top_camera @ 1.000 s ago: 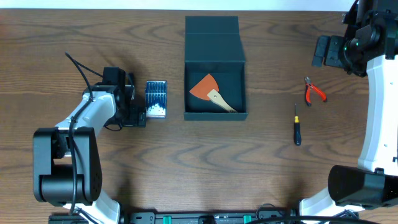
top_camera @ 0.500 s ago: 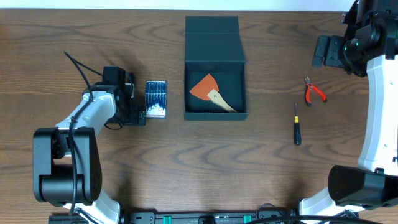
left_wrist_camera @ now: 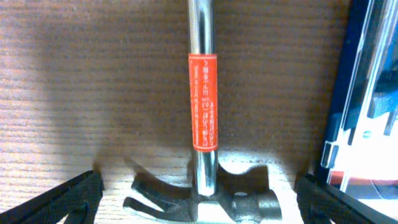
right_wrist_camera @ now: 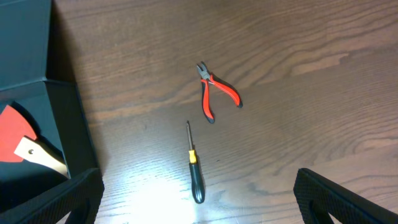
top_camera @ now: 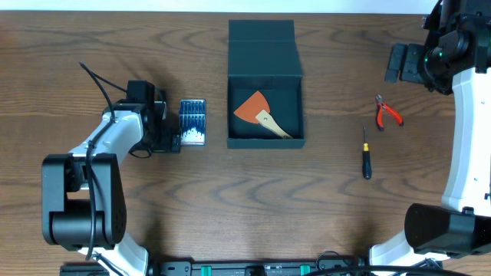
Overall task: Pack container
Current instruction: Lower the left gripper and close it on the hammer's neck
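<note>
The container (top_camera: 265,54) is a dark teal-black box standing open at the table's middle, its flap lid folded back. Inside lies an orange-bladed scraper (top_camera: 257,111) with a pale wooden handle. It shows at the left edge of the right wrist view (right_wrist_camera: 25,146). My left gripper (top_camera: 165,132) is open and low over the table, its fingers on either side of a hammer's steel head (left_wrist_camera: 205,199). The hammer's chrome shaft carries an orange label. My right gripper (right_wrist_camera: 199,199) is open, empty and high above the table at the far right.
A small blue case of silver bits (top_camera: 192,121) lies just right of my left gripper and shows in the left wrist view (left_wrist_camera: 367,93). Red-handled pliers (top_camera: 387,113) and a black screwdriver (top_camera: 366,162) lie right of the container. Both show in the right wrist view, the pliers (right_wrist_camera: 214,93) and the screwdriver (right_wrist_camera: 195,174).
</note>
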Tool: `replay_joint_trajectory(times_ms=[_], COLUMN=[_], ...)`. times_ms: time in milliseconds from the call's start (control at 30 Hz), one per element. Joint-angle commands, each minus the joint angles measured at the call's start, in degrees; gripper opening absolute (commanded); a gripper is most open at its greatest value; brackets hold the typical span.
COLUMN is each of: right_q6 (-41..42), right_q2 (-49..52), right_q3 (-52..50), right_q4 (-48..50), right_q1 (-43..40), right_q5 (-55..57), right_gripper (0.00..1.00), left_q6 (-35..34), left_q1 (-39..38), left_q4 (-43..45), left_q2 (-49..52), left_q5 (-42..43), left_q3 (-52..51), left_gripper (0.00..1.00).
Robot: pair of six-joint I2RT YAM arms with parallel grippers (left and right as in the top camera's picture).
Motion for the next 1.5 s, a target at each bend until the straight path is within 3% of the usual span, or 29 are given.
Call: replay_joint_trajectory(times_ms=[0, 500, 767, 1100, 1267, 1467], right_q6=[0.63, 0.63, 0.66, 0.63, 0.63, 0.63], right_q2=[-0.50, -0.50, -0.50, -0.50, -0.50, -0.50], right_q3=[0.48, 0.48, 0.48, 0.48, 0.48, 0.48], right_q4=[-0.07, -0.07, -0.07, -0.07, -0.07, -0.07], right_q1=[-0.09, -0.09, -0.09, -0.09, -0.09, -0.09], right_q5=[-0.17, -0.17, -0.17, -0.17, -0.17, -0.17], right_gripper=[0.99, 0.99, 0.99, 0.99, 0.99, 0.99], left_q6=[-0.66, -0.63, -0.63, -0.63, -0.63, -0.63], left_q1=[0.31, 0.31, 0.31, 0.31, 0.31, 0.31], left_q4=[0.13, -0.79, -1.01, -1.77, -2.14, -2.56], left_q2=[3.06, 3.06, 3.06, 3.06, 3.06, 3.06], left_q5=[0.15, 0.15, 0.15, 0.15, 0.15, 0.15], left_q3=[-0.26, -0.26, -0.26, -0.26, -0.26, -0.26], left_gripper=[0.98, 1.00, 0.78, 0.78, 0.70, 0.70])
